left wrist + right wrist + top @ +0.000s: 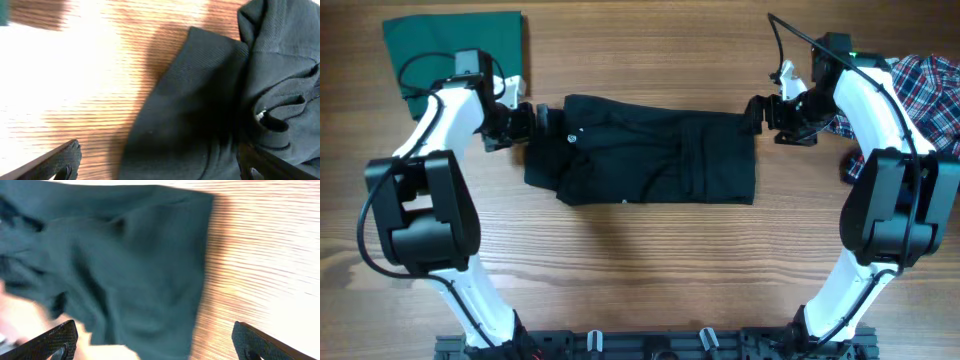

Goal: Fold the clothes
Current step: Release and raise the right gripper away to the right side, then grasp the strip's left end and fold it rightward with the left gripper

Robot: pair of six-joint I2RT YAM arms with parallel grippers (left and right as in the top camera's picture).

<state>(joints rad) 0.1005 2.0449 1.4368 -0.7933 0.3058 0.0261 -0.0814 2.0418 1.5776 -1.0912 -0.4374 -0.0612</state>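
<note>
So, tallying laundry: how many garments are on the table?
3. The black polo shirt lies in the centre; a folded green garment sits at the far left; a plaid shirt at the right edge, partly behind the right arm. More could be hidden.

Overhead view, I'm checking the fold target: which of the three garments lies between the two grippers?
The black polo shirt, mid-table; the green garment sits far left, the plaid shirt far right.

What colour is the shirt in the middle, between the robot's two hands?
The shirt is plain black all over. The overhead view shows it best.
</note>
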